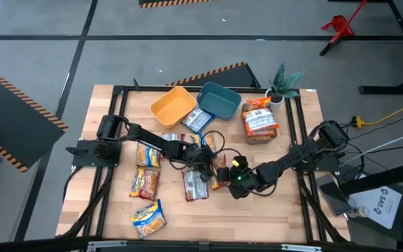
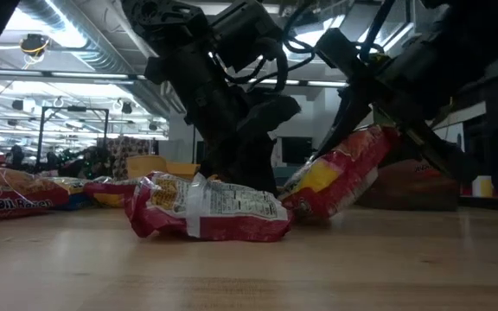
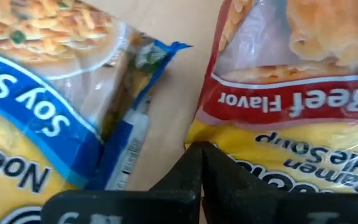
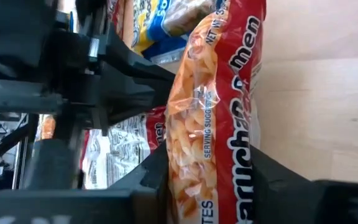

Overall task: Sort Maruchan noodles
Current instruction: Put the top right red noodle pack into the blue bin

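A red beef-flavour Maruchan packet point(image 4: 213, 93) stands tilted on edge near the table's middle point(image 2: 340, 177), with my right gripper point(image 4: 209, 158) shut on it. My left gripper point(image 3: 201, 152) is shut, its tips at that packet's side point(image 3: 278, 106), next to a yellow-and-blue soy-sauce packet point(image 3: 36, 93). A second red packet point(image 2: 206, 207) lies flat, back side up, just in front of them. More yellow packets point(image 1: 144, 183) lie flat on the table's left part. My left gripper's shut fingertips point(image 3: 194, 155) meet the beef packet's edge point(image 3: 194, 134), slanting down from the table's left; whether they press on it I cannot tell. My right gripper pinches the beef packet's two broad faces point(image 4: 185, 162) between its fingers point(image 4: 272, 180), slanting down from the table's right. The packet is tipped up, its upper end point(image 2: 379, 138) raised and its lower end point(image 2: 305, 207) on the table.
A yellow bin point(image 1: 173, 105) and a teal bin point(image 1: 219, 99) stand at the far edge, with a blue packet point(image 1: 199, 120) in front of them. Orange packets are stacked at the far right point(image 1: 259, 122), beside a small plant point(image 1: 283, 82).
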